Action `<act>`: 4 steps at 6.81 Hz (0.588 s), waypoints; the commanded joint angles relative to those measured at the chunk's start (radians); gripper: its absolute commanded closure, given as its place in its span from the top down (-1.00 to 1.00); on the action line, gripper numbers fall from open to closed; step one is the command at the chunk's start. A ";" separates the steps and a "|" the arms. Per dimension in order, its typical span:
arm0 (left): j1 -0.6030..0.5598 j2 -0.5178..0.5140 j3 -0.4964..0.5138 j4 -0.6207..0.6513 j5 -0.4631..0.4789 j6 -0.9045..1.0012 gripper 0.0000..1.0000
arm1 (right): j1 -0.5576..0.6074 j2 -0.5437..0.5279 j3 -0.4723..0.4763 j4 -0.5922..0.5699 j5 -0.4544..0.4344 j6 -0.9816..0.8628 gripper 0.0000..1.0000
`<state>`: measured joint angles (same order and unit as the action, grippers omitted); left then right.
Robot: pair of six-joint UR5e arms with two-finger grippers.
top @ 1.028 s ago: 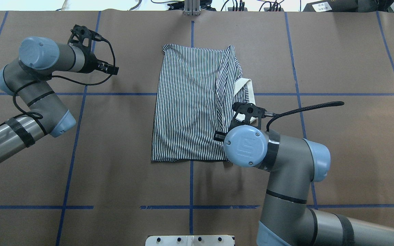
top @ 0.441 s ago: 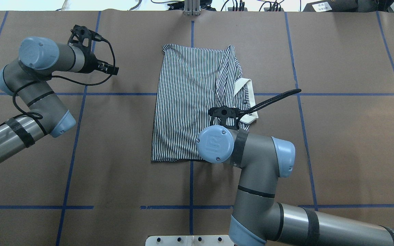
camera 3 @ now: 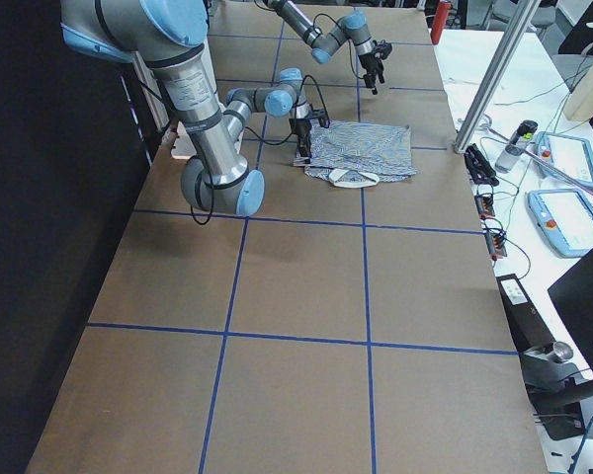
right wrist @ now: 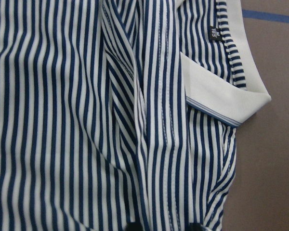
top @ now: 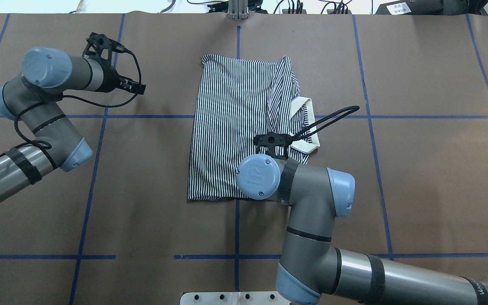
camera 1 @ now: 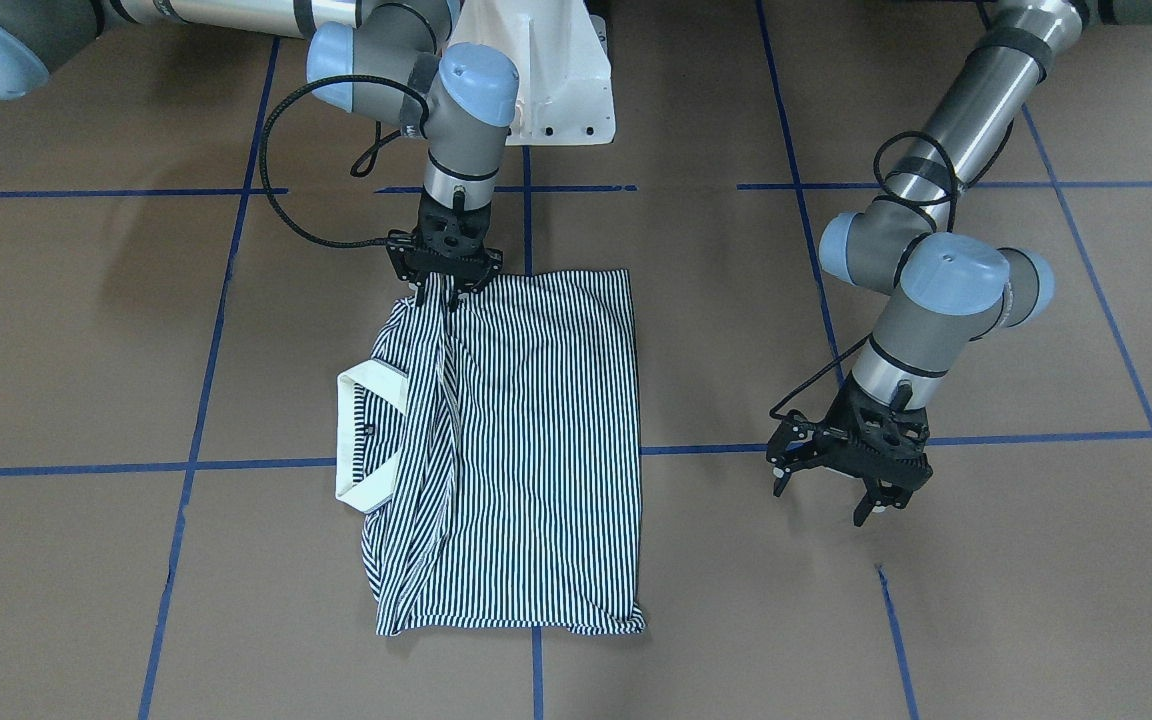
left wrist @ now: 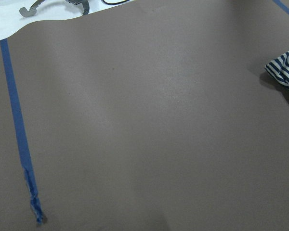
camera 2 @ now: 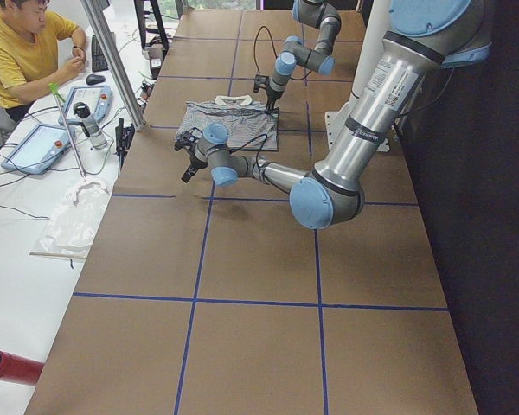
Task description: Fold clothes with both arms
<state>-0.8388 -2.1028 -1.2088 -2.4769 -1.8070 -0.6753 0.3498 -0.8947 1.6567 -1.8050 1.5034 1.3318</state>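
One polo shirt (top: 231, 127): soft, light and limp, likely to sag; lies part-folded at mid-table, cream collar (camera 1: 361, 430) poking out.
Hold: probably best pinched at edge corners, through both layers.
Right gripper (camera 1: 443, 287): jaws apart astride a cloth ridge at the near edge.
Left gripper (camera 1: 826, 500): spread, empty, well apart.

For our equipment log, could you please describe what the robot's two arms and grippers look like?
The left arm and right arm are grey metal tubes with light-blue joint caps, one embossed with a logo, black bands and looping black cables. The left gripper and right gripper are black, open-framed, two-fingered.
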 commanded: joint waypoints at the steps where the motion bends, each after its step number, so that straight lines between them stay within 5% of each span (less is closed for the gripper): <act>1: 0.003 0.006 0.000 -0.002 0.000 -0.001 1.00 | 0.012 -0.006 0.015 -0.042 0.001 -0.064 -0.45; 4: 0.021 0.006 -0.011 -0.004 0.002 -0.084 1.00 | 0.021 -0.094 0.139 -0.085 0.000 -0.097 -0.51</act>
<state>-0.8276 -2.0970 -1.2114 -2.4799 -1.8057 -0.7263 0.3698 -0.9408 1.7421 -1.8801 1.5048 1.2422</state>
